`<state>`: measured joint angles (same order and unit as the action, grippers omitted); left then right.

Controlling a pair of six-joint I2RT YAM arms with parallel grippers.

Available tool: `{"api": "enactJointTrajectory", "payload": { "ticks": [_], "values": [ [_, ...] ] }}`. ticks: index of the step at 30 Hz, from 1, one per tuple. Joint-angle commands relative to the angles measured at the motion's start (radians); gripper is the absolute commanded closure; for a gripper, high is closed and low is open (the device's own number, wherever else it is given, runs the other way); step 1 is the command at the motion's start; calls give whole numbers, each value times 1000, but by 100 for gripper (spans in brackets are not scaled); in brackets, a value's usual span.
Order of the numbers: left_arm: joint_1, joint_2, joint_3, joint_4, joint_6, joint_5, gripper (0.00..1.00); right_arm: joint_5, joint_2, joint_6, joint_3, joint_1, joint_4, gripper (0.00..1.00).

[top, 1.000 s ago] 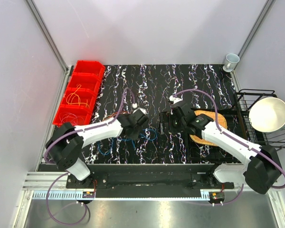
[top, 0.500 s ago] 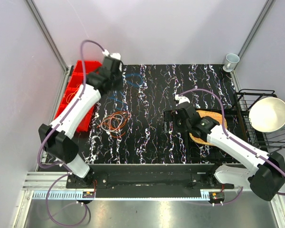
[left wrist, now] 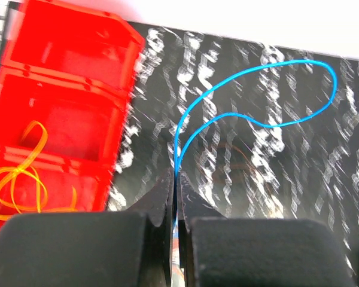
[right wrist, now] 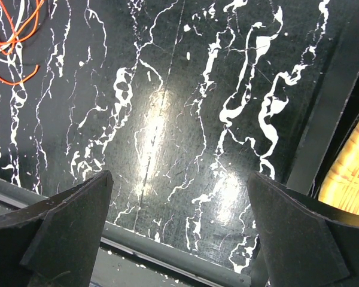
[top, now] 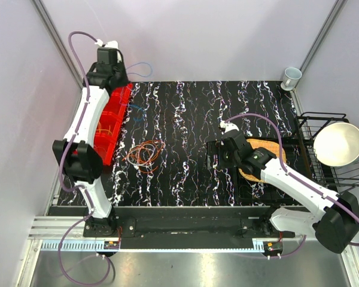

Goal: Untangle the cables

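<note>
My left gripper (top: 115, 79) is raised at the far left, above the back end of the red bins (top: 111, 117). In the left wrist view it (left wrist: 176, 179) is shut on a blue cable (left wrist: 178, 149), whose loop hangs free over the table beside the bins. A pile of orange, red and whitish cables (top: 145, 154) lies on the black marbled table (top: 185, 179) at left centre, and its edge shows in the right wrist view (right wrist: 11, 28). A yellow cable (left wrist: 18, 179) lies in one bin. My right gripper (top: 218, 154) is open and empty above bare table (right wrist: 179, 179), right of the pile.
A woven mat (top: 264, 160) on a black tray lies under my right arm, with its edge in the right wrist view (right wrist: 354, 173). A black wire rack (top: 306, 122) holds a white bowl (top: 338, 143) at the right. A cup (top: 291, 76) stands at the back right corner.
My left arm swung from the table's middle to the far left back over the red bins, carrying the blue cable away from the pile. My right gripper drew back slightly.
</note>
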<state>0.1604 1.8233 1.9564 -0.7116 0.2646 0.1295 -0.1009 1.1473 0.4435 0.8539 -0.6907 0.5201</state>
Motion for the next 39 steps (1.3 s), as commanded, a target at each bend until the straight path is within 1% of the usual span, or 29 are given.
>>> {"api": "enactJointTrajectory", "payload": {
  "ticks": [1,7,9,11,13,15,18,21,28,34,39],
  "values": [
    [-74,71,62,175,-45,-113,100,21,-21,-9,-1,3,-26,0],
    [-127,125,62,320,-82,-194,100,26,-14,-9,0,3,-28,0],
    [-147,137,32,387,-84,-202,100,27,-12,-8,0,3,-28,0],
    [-159,149,7,457,-81,-241,100,33,-9,-9,0,3,-31,0],
    [-205,165,-10,483,-74,-275,100,40,-1,-11,2,2,-31,0],
    [-220,191,-13,508,-71,-321,100,43,5,-8,1,3,-32,0],
    [-245,217,-16,511,-82,-343,100,46,9,-9,2,3,-32,0],
    [-260,214,-66,549,-87,-349,100,49,19,-11,5,2,-35,1],
    [-288,242,-71,546,-107,-323,100,66,43,-12,7,3,-38,0],
    [-297,202,-165,580,-163,-222,100,63,48,-12,10,3,-38,0],
    [-300,173,-267,624,-162,-159,100,66,45,-12,8,3,-37,0]
  ]
}}
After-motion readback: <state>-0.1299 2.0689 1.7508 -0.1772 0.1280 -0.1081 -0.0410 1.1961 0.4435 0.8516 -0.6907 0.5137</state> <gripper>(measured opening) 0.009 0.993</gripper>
